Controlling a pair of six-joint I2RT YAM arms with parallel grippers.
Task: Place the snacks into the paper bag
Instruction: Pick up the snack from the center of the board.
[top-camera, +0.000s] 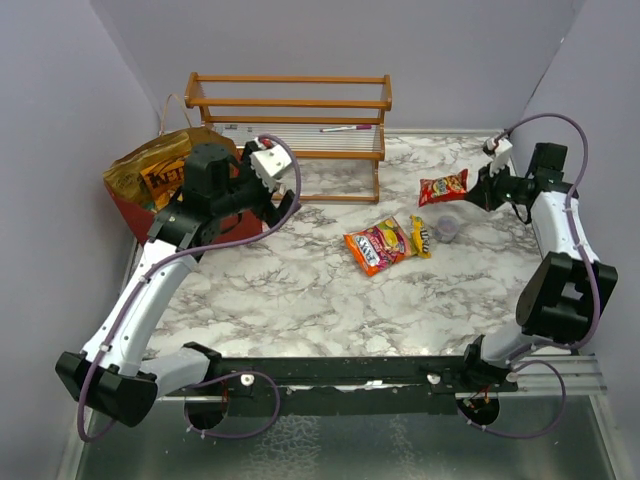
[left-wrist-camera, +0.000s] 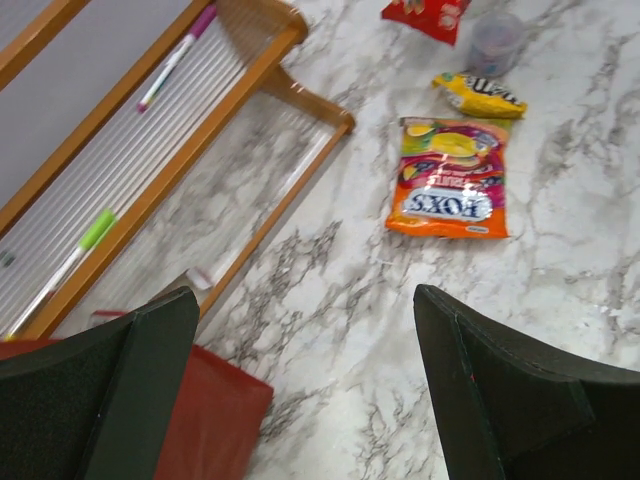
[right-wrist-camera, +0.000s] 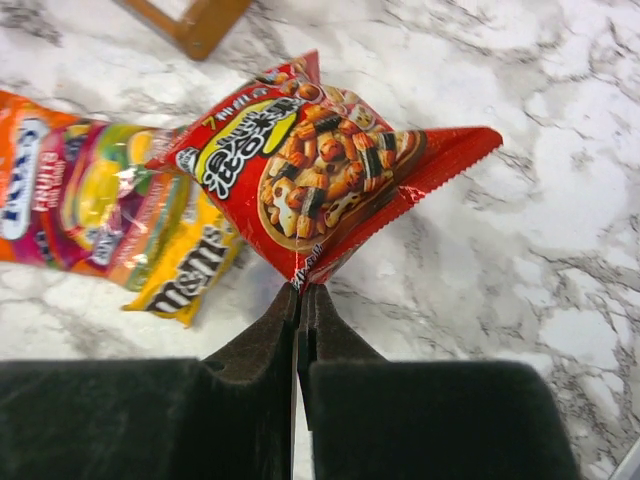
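Marble counter (top-camera: 300, 300). Wooden rack (top-camera: 290, 100) along far edge. Red paper bag (top-camera: 135, 215) at far left corner, big orange chips bag (top-camera: 150, 170) sticking out of it. Left end effector (left-wrist-camera: 305, 340) released, jaws wide, by the bag. Orange packet (top-camera: 380, 245) mid-counter. Right end effector (right-wrist-camera: 300, 300) clenched on red snack packet (right-wrist-camera: 310, 170) toward far right corner. Yellow candy pack (top-camera: 421, 237) touching orange packet.
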